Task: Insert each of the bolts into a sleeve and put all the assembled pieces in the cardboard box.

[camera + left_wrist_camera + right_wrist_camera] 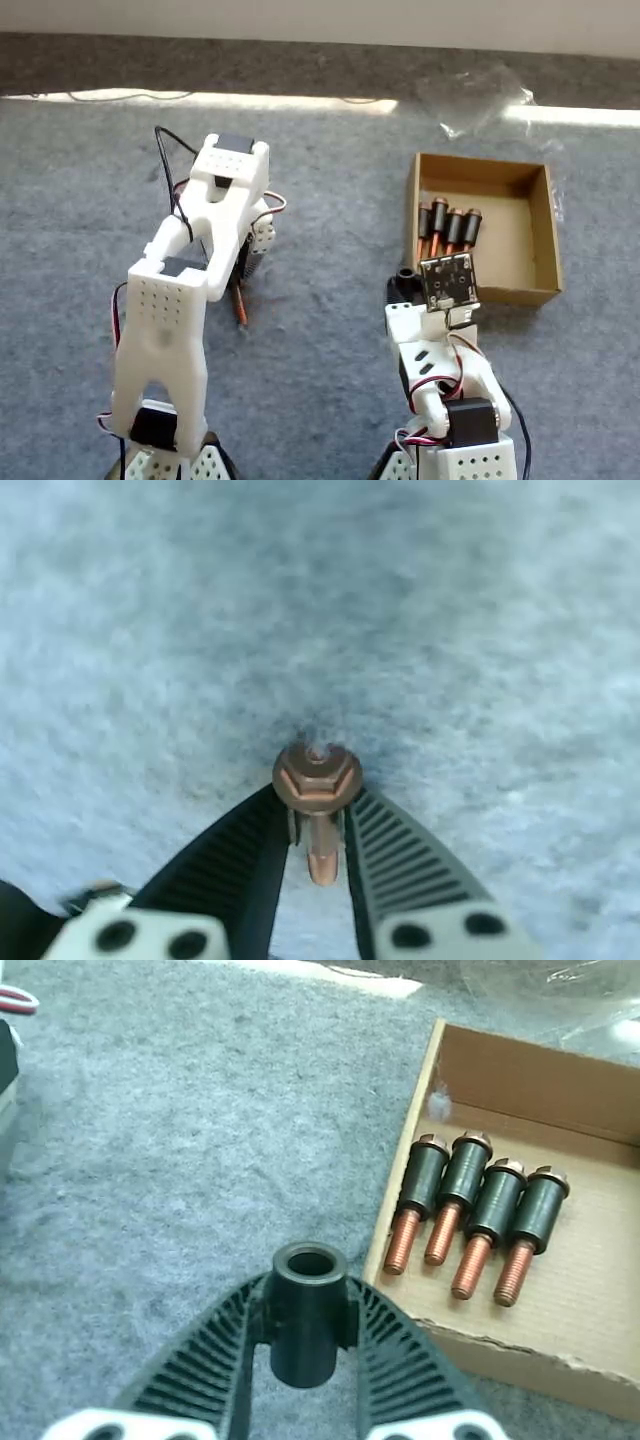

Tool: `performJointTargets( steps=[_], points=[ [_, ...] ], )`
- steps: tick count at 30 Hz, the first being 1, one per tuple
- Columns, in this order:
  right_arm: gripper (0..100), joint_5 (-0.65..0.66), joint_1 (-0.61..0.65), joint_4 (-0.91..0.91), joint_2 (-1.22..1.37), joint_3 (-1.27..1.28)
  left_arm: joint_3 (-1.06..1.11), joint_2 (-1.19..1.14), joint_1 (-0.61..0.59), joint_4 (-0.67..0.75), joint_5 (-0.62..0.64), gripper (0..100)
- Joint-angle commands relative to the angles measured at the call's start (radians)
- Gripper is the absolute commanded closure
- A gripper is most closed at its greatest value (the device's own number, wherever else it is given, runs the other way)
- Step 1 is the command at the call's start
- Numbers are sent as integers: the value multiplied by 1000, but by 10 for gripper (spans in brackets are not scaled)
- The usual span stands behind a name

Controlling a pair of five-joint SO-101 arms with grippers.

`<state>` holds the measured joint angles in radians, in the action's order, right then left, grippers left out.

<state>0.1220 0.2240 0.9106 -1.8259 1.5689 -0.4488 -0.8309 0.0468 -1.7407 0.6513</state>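
My left claw [319, 805] was clamped on a copper bolt [317, 777], one ribbed finger on either side of the shank just behind the hex head. The bolt's long axis ran across my fingers. Its head faced my wrist camera, and the threaded end pointed away from it. In the high view the bolt [239, 304] showed as a thin copper bar below my left claw [243, 285], lying roughly in the near-far direction with a slight slant. It was well apart from the cardboard box [481, 166]. The mat was blurred behind the head, so I could not tell whether the head touched it.

My right claw [308, 1310] gripped a black sleeve [306, 1312] between its fingers. The sleeve's long axis also lay across my fingers, and its open bore was turned up toward my wrist camera. From above, the sleeve [405, 276] sat just beside the box's near left corner, outside the wall.

Four assembled pieces [478, 1212] lay flat on the floor of the box [530, 1085], touching side by side in a row. They were parallel to one another, hex heads toward the far wall and bare threaded ends toward my arms.

A clear plastic bag [476, 99] lay on the mat beyond the box.
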Motion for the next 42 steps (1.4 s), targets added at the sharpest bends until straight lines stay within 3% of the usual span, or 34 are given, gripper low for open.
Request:
performJointTargets(
  steps=[1, 5, 8, 20, 24, 42],
  points=[
    [995, 12, -13, -31, -10, -16, -77, -4, 1, 2, -348, 995],
    [995, 12, -13, -31, -10, -16, -136, -4, 4, 8, -563, 995],
    [995, 12, -13, -31, -10, -16, -202, -4, 8, 8, -634, 995],
    [995, 12, -13, -33, -10, -15, -242, -47, 12, 8, -652, 994],
    [995, 12, -13, -33, -10, -16, -242, -102, 8, 48, -740, 992],
    [995, 12, -13, -33, -10, -16, -242, -122, -1, 127, -740, 951]
  ],
)
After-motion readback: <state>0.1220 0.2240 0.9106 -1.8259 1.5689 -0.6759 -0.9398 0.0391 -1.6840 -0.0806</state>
